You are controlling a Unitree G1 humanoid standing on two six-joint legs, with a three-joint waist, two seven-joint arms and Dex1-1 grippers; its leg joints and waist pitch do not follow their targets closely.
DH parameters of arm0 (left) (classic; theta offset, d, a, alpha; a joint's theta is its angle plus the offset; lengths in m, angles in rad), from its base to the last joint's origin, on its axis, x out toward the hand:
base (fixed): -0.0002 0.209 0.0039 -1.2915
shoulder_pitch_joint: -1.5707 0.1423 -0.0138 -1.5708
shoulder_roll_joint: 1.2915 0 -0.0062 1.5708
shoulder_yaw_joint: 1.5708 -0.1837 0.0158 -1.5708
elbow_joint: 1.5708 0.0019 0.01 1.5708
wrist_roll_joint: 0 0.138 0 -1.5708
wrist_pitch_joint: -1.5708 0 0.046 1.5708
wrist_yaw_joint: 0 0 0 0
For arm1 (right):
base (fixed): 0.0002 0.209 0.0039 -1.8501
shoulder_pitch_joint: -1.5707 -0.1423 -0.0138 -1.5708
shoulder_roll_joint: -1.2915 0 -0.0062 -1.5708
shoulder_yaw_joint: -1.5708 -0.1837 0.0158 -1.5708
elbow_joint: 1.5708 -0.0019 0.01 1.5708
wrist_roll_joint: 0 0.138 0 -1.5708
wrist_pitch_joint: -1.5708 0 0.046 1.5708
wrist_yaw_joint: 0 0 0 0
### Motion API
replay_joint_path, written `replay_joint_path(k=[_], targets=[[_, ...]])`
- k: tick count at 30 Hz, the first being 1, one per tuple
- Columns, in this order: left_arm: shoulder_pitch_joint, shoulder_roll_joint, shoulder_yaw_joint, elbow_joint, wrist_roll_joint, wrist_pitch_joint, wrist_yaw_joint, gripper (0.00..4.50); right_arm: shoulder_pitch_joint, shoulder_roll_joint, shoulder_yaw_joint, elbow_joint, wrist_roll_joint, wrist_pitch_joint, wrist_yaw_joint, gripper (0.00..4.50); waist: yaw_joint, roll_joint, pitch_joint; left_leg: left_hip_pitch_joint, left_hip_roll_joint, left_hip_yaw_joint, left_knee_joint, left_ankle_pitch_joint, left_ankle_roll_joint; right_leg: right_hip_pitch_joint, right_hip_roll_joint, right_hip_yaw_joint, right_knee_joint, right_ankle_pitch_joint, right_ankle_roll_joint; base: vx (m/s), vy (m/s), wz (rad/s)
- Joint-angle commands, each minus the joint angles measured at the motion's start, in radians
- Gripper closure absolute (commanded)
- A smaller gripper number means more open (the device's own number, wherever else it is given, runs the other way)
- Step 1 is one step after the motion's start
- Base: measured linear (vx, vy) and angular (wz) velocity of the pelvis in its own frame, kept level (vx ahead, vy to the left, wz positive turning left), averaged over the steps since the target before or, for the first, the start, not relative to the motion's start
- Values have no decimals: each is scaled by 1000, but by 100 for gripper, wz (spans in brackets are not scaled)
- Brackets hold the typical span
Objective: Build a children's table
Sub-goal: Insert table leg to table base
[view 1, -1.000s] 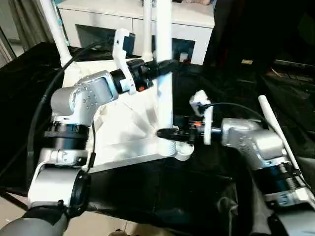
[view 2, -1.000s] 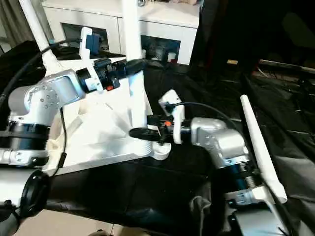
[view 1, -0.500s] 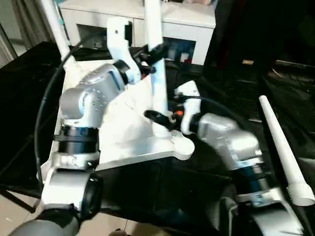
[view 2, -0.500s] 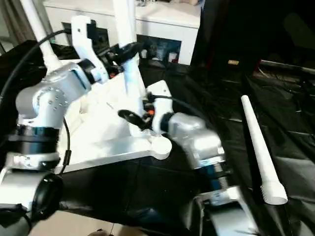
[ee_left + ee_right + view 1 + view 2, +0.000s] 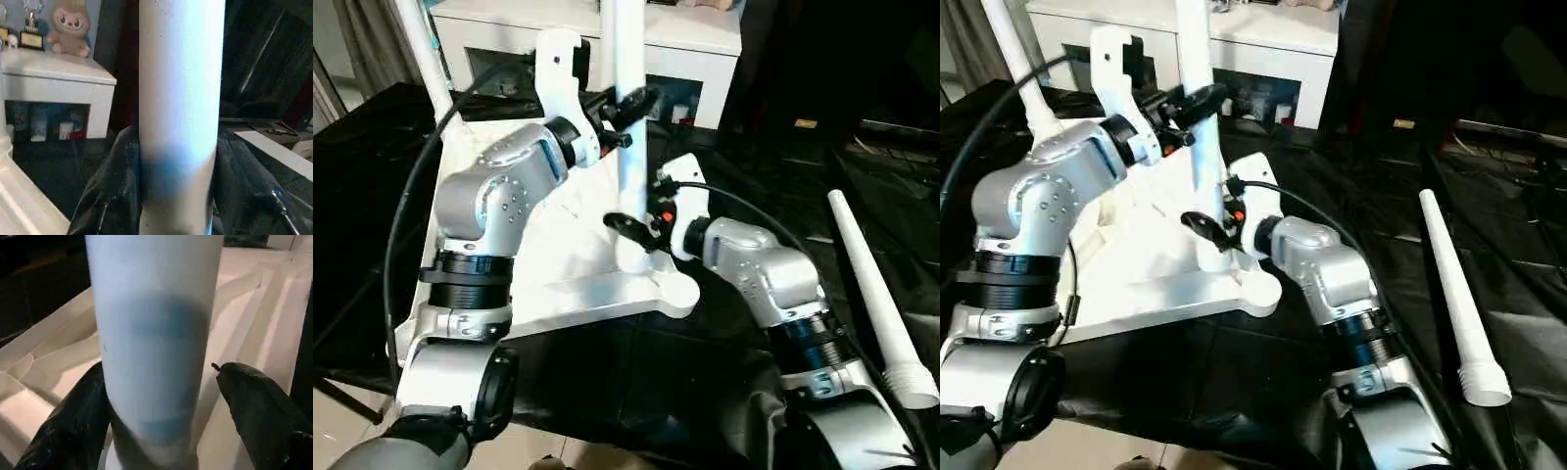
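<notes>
The children's table lies upside down on black cloth, its ribbed white underside (image 5: 573, 291) facing up. One white leg (image 5: 423, 54) stands in the far left corner. A second leg (image 5: 628, 166) stands upright, its foot just behind the near right corner socket (image 5: 677, 292). High on this leg my left gripper (image 5: 628, 101) is shut, both fingers (image 5: 107, 196) pressed against the tube (image 5: 178, 98). My right gripper (image 5: 631, 230) straddles the same leg (image 5: 151, 333) low down and is open. One of its fingers (image 5: 73, 426) touches the tube while the other (image 5: 259, 406) stands off it.
A loose white leg (image 5: 871, 294) lies on the black cloth at the right, its ribbed end toward me. A white cabinet (image 5: 695, 49) stands behind the table, with a plush toy (image 5: 71, 27) on top. Cables run along both arms.
The held leg has shifted left, off the near right corner socket, leaned, then come upright again. My right gripper moved level, staying low on the leg. My left wrist has turned.
</notes>
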Motion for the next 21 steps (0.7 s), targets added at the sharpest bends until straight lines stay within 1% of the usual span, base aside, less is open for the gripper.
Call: replay_joint_path(k=[1, 5, 7, 12, 13, 14, 15, 17, 18, 19, 21], targets=[[0, 5, -20, -26, 4, 10, -12, 279, -15, -15, 2, -7, 4, 24, 16, 96, 1, 5, -66, 20, 38, -11, -65, -39, -27, 59, -65, 48, -57, 174, -211, 0, 0, 0], [-1, 7, -34, -34, 2, 12, -25, 279, -25, -28, 6, -11, 19, 58, 35, 96, 1, 5, -66, 20, 38, -11, -65, -39, -26, 59, -64, 48, -57, 173, -213, 0, 0, 0], [-1, 6, -40, -39, 1, 14, -33, 279, -35, -25, -2, 0, 18, 59, 33, 96, 0, 3, -66, 19, 38, -12, -65, -34, -25, 60, -66, 48, -56, 179, -216, 0, 0, 0], [0, 7, -44, -37, 5, 12, -37, 279, -39, -21, -6, 0, 19, 61, 38, 96, 0, 4, -66, 20, 39, -11, -65, -36, -25, 58, -65, 48, -56, 168, -219, 0, 0, 0], [1, 8, -46, -38, 4, 13, -42, 279, -39, -18, -8, -5, 25, 66, 44, 113, 0, 3, -66, 21, 38, -11, -65, -36, -23, 58, -65, 48, -56, 168, -220, 0, 0, 0], [1, 9, -48, -38, 4, 13, -43, 279, -39, -18, -8, -6, 27, 68, 46, 113, 0, 3, -65, 20, 38, -11, -65, -35, -22, 58, -65, 48, -56, 170, -220, 0, 0, 0], [3, 12, -52, -39, 6, 12, -48, 279, -39, -18, -9, -9, 29, 71, 48, 130, 0, 3, -66, 19, 38, -11, -65, -33, -21, 59, -66, 48, -56, 172, -220, 0, 0, 0], [6, 15, -56, -41, 9, 11, -52, 279, -40, -17, -10, -13, 30, 77, 52, 133, 0, 3, -66, 19, 39, -11, -65, -31, -21, 58, -66, 48, -56, 176, -219, 0, 0, 0], [6, 16, -58, -41, 12, 9, -53, 279, -40, -17, -11, -14, 30, 78, 52, 155, 0, 3, -66, 20, 38, -11, -65, -32, -23, 58, -65, 48, -56, 174, -218, 0, 0, 0], [7, 17, -58, -41, 14, 8, -54, 279, -40, -17, -11, -14, 30, 79, 52, 164, 0, 4, -66, 20, 39, -11, -65, -33, -24, 58, -66, 48, -56, 173, -218, 0, 0, 0], [7, 17, -58, -42, 14, 8, -55, 279, -41, -17, -11, -13, 30, 81, 52, 169, 0, 3, -65, 20, 39, -11, -66, -36, -27, 58, -66, 48, -56, 169, -217, 0, 0, 0]])
